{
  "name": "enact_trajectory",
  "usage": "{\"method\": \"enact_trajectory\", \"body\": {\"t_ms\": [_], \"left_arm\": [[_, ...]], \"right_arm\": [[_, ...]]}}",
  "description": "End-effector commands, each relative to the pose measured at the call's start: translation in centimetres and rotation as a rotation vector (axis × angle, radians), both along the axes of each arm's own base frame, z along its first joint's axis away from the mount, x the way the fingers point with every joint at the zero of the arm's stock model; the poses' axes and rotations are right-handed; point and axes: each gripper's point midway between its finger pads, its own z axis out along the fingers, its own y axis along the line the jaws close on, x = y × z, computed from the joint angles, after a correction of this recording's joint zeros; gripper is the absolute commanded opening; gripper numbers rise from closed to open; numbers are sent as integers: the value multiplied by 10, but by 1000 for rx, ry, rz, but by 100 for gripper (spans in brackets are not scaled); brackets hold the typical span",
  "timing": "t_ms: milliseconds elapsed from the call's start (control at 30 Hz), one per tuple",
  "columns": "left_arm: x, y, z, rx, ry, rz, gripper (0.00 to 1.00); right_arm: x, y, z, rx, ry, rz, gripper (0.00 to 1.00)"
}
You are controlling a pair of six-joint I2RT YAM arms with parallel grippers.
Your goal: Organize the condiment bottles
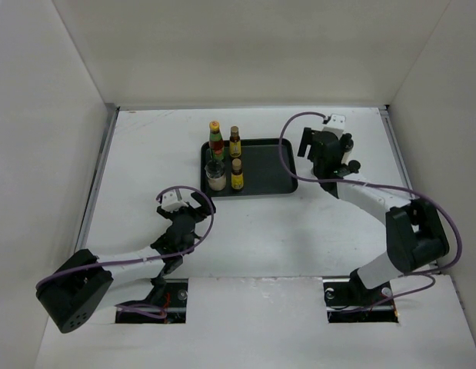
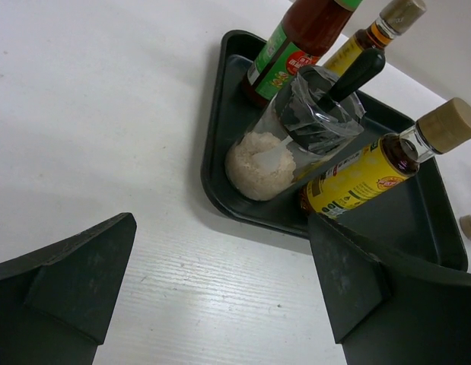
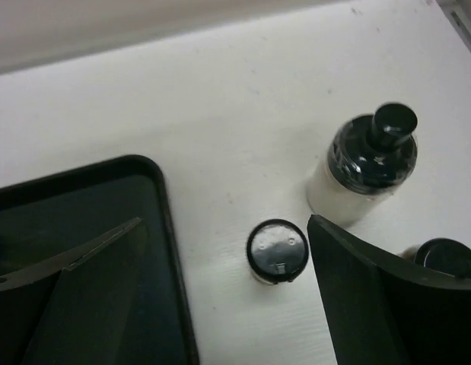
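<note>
both your grippers are standing spread, pinching nothing. ahead of your left gripper (image 2: 220,228), four condiment bottles are sitting in the black tray (image 2: 214,114): the whitish jar (image 2: 258,163) and a yellow-labelled bottle (image 2: 357,179) nearest, the red bottle (image 2: 296,53) and a brown bottle (image 2: 372,34) behind them. your right gripper (image 3: 225,228) is hovering over the table (image 3: 220,91), a small dark-capped jar (image 3: 277,251) standing between its fingers (image 3: 372,304) and a white jar (image 3: 364,167) just beyond the right one.
</note>
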Motion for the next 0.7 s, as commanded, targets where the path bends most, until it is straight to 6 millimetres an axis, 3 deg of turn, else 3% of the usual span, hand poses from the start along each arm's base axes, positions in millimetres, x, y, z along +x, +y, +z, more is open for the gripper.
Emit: {"method": "enact_trajectory", "body": {"t_ms": [0,167,300,400,500,667], "left_arm": [[8,-10,24,-72,-60,-6,100],[9,-9,24,-72,-61,-2,100],[9,-12,25,-73,-60,-14,100],[9,-10,21,-62,-50,-2,100],[9,-12,23,-67,-53,-12,100],[10,-12,18,-56,-42,-11,100]], "right_arm": [[5,-3,-26,8,64,-7,92],[17,-24,-41,28,97,-65,83],[23,-29,-54,35,128,-82,72],[27,-30,-60,36,139,-83,52],[29,-25,-40,46,71,-73,38],[32,22,18,54,-83,40,36]]}}
